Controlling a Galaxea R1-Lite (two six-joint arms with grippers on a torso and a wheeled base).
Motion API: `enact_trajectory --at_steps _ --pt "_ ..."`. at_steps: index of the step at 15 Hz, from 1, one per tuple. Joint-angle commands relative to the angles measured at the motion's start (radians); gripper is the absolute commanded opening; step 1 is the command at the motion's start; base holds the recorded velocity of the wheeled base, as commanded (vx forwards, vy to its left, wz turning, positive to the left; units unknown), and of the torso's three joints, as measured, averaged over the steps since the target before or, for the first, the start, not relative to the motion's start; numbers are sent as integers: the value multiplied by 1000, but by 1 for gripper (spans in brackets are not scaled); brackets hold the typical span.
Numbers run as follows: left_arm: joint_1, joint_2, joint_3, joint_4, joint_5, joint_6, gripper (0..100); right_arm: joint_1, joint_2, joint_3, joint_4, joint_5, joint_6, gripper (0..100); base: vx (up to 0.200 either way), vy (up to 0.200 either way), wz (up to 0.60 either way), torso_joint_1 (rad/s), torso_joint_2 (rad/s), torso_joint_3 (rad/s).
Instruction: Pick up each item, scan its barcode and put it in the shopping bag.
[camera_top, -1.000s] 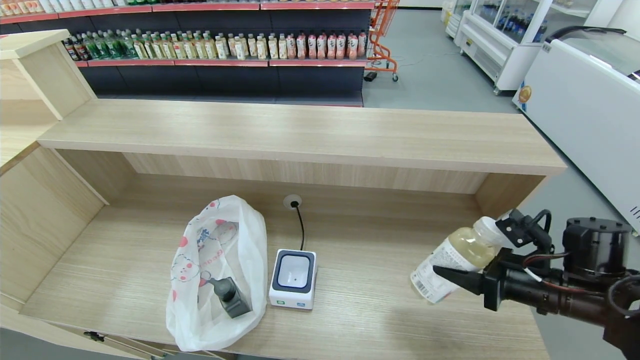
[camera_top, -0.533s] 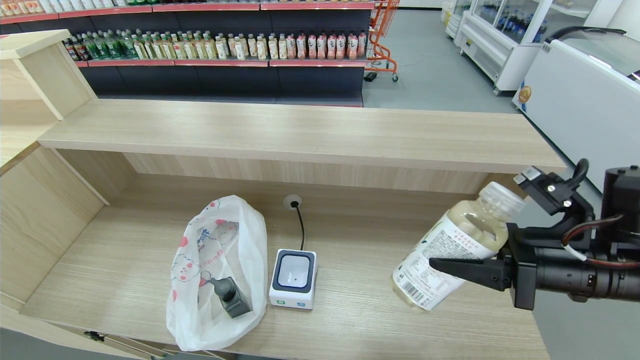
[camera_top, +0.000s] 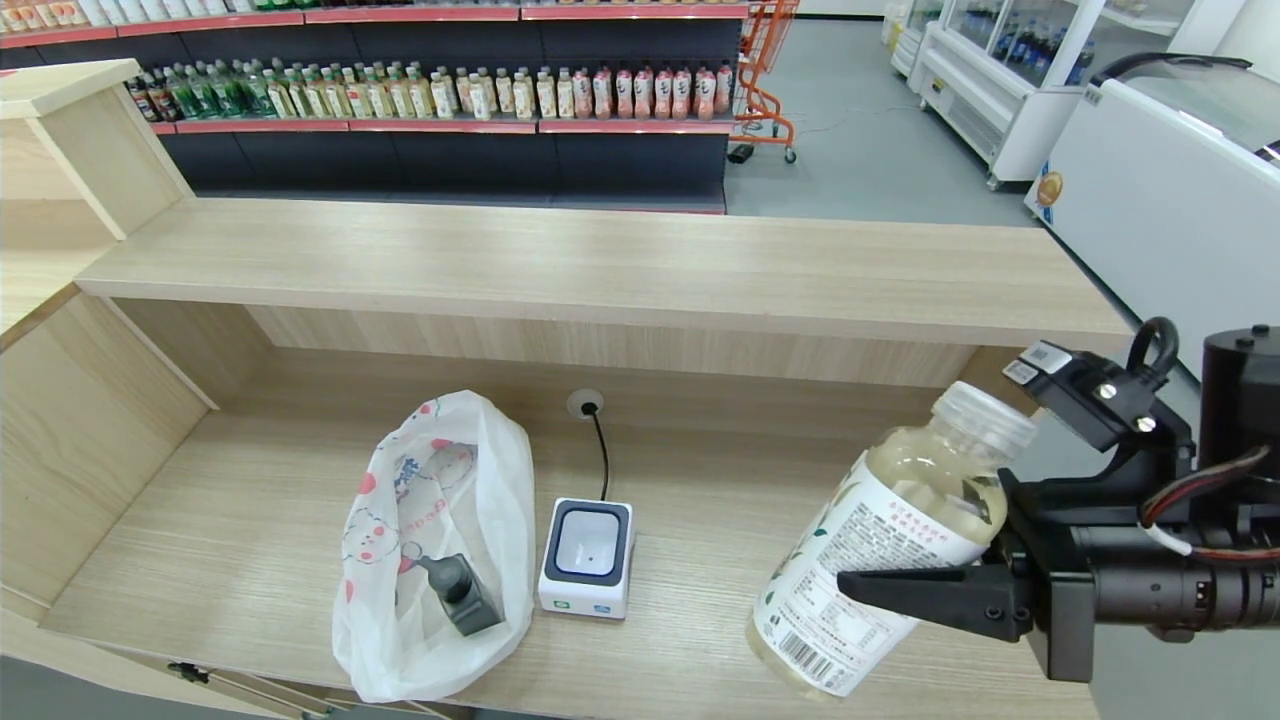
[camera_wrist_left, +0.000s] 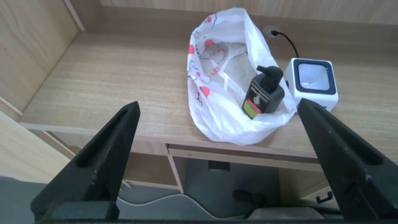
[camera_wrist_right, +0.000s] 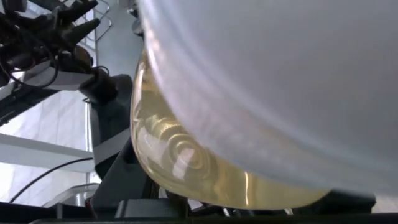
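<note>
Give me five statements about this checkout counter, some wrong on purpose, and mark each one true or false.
1. The right end effector grips a tilted drink bottle. True.
2. The drink bottle hangs directly over the scanner. False: it is well off to the scanner's right, over the right end of the counter.
3. The shopping bag is empty. False: a dark pump bottle lies inside it.
4. The scanner stands close beside the shopping bag, on the robot's right of it. True.
5. The left end effector is shut on something. False: it is open wide and holds nothing.
</note>
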Motion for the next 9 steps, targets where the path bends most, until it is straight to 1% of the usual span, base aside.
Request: enact_trajectory --at_steps 1,3,5,7,9 --pt "0 2 0 0 0 0 100 24 -9 -23 5 1 14 0 0 0 0 0 0 0" --pt "0 2 0 0 0 0 100 38 0 -79 45 3 18 0 0 0 0 0 0 0" --pt "0 2 0 0 0 0 100 78 -11 -127 135 3 16 0 0 0 0 0 0 0" --pt "0 0 0 0 0 0 100 102 -12 -125 141 1 16 0 0 0 0 0 0 0" --pt "0 0 0 0 0 0 100 102 -6 -124 141 1 14 0 0 0 0 0 0 0"
